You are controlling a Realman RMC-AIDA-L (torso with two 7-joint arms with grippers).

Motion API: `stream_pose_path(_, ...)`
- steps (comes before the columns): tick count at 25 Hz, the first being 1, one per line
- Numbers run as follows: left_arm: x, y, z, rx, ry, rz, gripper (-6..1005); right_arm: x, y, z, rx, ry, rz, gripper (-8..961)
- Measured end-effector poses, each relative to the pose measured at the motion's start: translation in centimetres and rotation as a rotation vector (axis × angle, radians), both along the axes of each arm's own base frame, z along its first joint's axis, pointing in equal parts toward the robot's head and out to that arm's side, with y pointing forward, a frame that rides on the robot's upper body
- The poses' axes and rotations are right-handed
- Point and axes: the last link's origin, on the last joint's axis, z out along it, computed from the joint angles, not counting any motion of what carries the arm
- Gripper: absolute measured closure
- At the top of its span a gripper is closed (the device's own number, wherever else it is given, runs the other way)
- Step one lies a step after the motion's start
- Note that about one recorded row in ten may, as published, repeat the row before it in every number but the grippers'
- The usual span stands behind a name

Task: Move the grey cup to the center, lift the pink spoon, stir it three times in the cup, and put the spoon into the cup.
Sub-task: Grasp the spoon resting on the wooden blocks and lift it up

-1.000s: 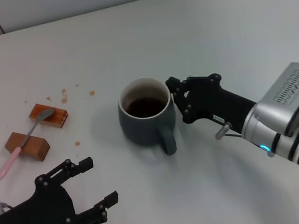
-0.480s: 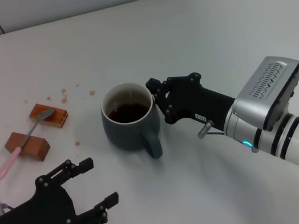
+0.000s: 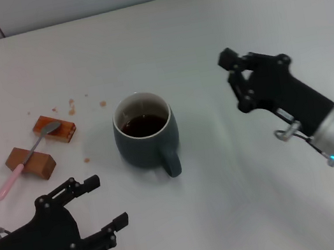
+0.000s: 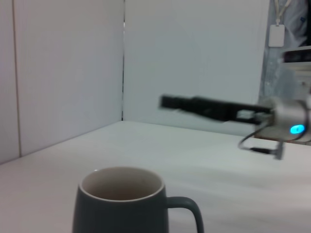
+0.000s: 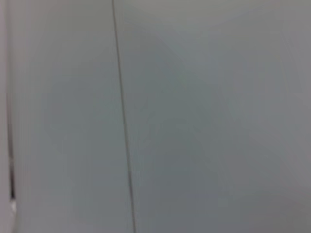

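Two arms: both over the white surface (image 3: 244, 195), neither one touching anything.
Grey cup: the grey cup (image 3: 145, 136) stands upright near the middle of the surface, dark brown liquid inside, its handle turned toward the robot; the left wrist view shows it (image 4: 121, 204) from the side, pale inside wall, handle sticking out to one side.
Pink spoon: the pink spoon (image 3: 23, 161) lies off to the robot's left of the cup, well apart from it, propped across two brown blocks.
Spoon's lie: its metal bowl rests on the far block (image 3: 54, 128), its neck crosses the near block (image 3: 30, 162), and the pink handle slopes down to the surface.
Crumbs: a few brown crumbs (image 3: 72, 105) are scattered between the blocks and the cup.
Left end effector: the left end effector (image 3: 97, 205) hangs low at the near left, fingers spread wide, gripping nothing, near the cup but apart from it.
Right end effector: the right end effector (image 3: 232, 81) is up off the surface to the right of the cup, clear of it; its fingers look close together with nothing between them.
Right wrist view: only a plain pale wall with a thin dark seam.
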Motion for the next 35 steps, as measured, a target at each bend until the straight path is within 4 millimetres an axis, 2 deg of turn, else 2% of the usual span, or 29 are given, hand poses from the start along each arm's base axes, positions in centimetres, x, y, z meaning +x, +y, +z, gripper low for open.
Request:
stream_pose_path(2, 0.0, 0.0, 0.1, 0.007, -0.002, 0.004, 189, 0.2, -1.2, 0.9, 0.024, 0.013, 0.060, 859)
stream_pose_path(3, -0.1, 0.1, 0.2, 0.013, -0.003, 0.007, 189, 0.5, -2.6, 1.5, 0.030, 0.016, 0.118, 856)
stream_pose_path(4, -0.1, 0.1, 0.2, 0.013, -0.003, 0.007, 189, 0.5, -2.6, 1.5, 0.030, 0.016, 0.118, 852)
stream_pose_path(8, -0.1, 0.0, 0.3, 0.017, -0.011, 0.008, 190, 1.3, -5.2, 1.9, -0.013, -0.026, 0.220, 837)
stream_pose_path(11, -0.1, 0.0, 0.4, 0.024, -0.016, 0.013, 190, 1.6, -6.3, 1.6, -0.069, -0.052, 0.266, 825)
stream_pose_path(16, -0.1, -0.2, 1.0, 0.075, -0.060, 0.036, 190, 2.7, -6.9, 1.0, -0.258, -0.056, 0.248, 806)
stream_pose_path(20, -0.1, -0.4, 2.0, 0.138, -0.127, 0.063, 190, 3.1, -6.9, 0.5, -0.305, -0.062, 0.212, 791)
stream_pose_path(23, -0.6, -1.0, 4.0, 0.225, -0.226, 0.128, 190, 3.4, -6.8, 0.4, -0.333, -0.067, 0.192, 660)
stream_pose_path(26, -1.2, -1.3, 5.1, 0.258, -0.314, 0.204, 190, 3.4, -6.8, 0.4, -0.334, -0.069, 0.190, 538)
stream_pose_path(28, -2.6, -1.5, 6.8, 0.289, -0.489, 0.373, 190, 3.5, -6.7, 0.5, -0.333, -0.072, 0.189, 471)
stream_pose_path(29, -2.6, -1.5, 6.8, 0.289, -0.489, 0.373, 190, 3.5, -6.7, 0.5, -0.333, -0.072, 0.189, 437)
stream_pose_path(31, -4.3, -1.8, 7.9, 0.309, -0.645, 0.543, 190, 3.4, -6.6, 0.5, -0.333, -0.075, 0.192, 370)
stream_pose_path(34, -4.7, -2.0, 8.1, 0.312, -0.686, 0.586, 190, 3.4, -6.5, 0.5, -0.334, -0.076, 0.196, 278)
stream_pose_path(35, -5.4, -2.6, 8.2, 0.290, -0.760, 0.667, 190, 3.4, -6.5, 0.5, -0.334, -0.076, 0.196, 247)
